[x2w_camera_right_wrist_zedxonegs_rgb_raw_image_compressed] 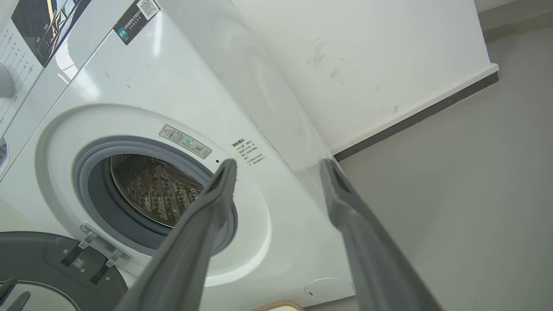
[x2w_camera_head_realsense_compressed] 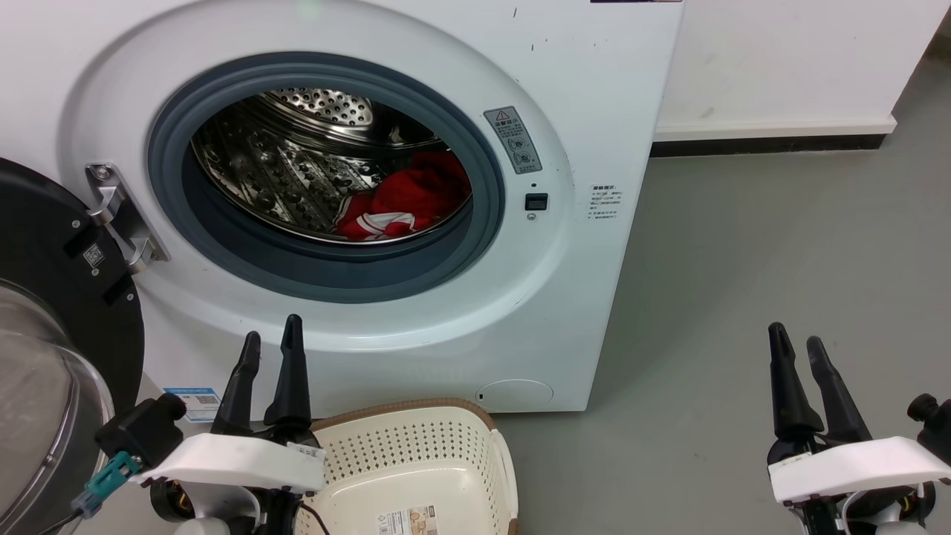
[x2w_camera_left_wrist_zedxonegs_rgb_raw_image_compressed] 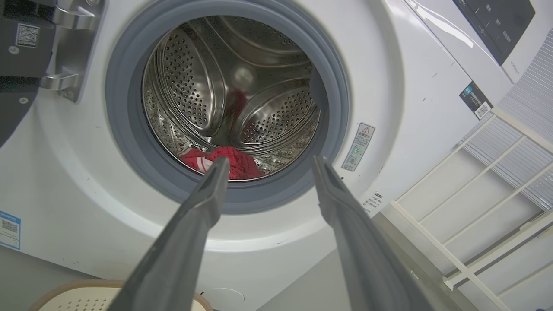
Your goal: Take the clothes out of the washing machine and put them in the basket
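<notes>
Both left pincer [x2w_camera_head_realsense_compressed: 273, 331] and right pincer [x2w_camera_head_realsense_compressed: 795, 334] gape empty. Clothes [x2w_camera_head_realsense_compressed: 405, 204] lie at four o'clock past the seal [x2w_camera_head_realsense_compressed: 327, 276]; reaching low, I might snag it.

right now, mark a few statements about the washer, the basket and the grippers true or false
1. The clothes lie inside the washing machine. True.
2. The basket holds a red garment. False: its visible floor bears only a paper label.
3. The machine's door is shut. False: it stands open at the left.
4. The left gripper and right gripper both have their fingers apart, holding nothing. True.
</notes>
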You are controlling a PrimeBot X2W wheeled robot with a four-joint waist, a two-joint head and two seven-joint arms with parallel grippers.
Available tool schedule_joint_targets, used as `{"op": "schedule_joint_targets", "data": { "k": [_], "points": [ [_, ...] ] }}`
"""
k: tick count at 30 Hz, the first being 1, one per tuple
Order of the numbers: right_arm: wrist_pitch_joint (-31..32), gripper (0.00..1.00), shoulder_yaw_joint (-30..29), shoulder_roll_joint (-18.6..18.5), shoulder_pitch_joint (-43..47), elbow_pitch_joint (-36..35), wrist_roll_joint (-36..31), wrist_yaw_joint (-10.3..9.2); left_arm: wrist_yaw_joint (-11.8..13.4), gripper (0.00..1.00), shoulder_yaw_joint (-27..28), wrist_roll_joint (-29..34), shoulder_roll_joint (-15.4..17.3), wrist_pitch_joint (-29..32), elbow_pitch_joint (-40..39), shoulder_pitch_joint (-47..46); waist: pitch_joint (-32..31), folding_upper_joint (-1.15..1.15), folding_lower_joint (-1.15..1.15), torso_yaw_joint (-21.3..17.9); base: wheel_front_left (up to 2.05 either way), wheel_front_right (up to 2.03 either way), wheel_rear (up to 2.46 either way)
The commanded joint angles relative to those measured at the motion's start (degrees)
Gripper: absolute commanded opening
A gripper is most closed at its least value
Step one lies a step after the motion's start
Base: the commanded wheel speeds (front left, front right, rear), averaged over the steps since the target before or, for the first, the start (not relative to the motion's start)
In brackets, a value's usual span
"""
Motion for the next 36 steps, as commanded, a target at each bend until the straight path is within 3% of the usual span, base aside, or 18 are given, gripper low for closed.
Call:
{"op": "schedule_joint_targets", "data": {
  "k": [1,15,36],
  "points": [
    [-0.6,1.00,0.2,0.0,0.0,-1.0,-2.3,0.02,0.4,1.00,-0.3,2.3,0.2,-0.6,-1.0,-0.1,0.0,0.00,0.00,0.0,0.00,0.00,0.00],
    [-2.5,1.00,0.4,0.0,0.9,-1.4,-15.5,0.01,1.6,1.00,-1.6,13.4,0.5,-2.9,-1.1,0.7,-0.2,0.00,0.00,0.0,0.00,0.00,0.00],
    [-1.9,1.00,0.6,0.0,1.9,-1.8,-27.4,0.01,3.7,1.00,-3.6,24.5,1.6,-5.7,0.2,1.4,-0.4,0.00,0.00,-0.2,0.00,0.00,0.00]
  ]
}}
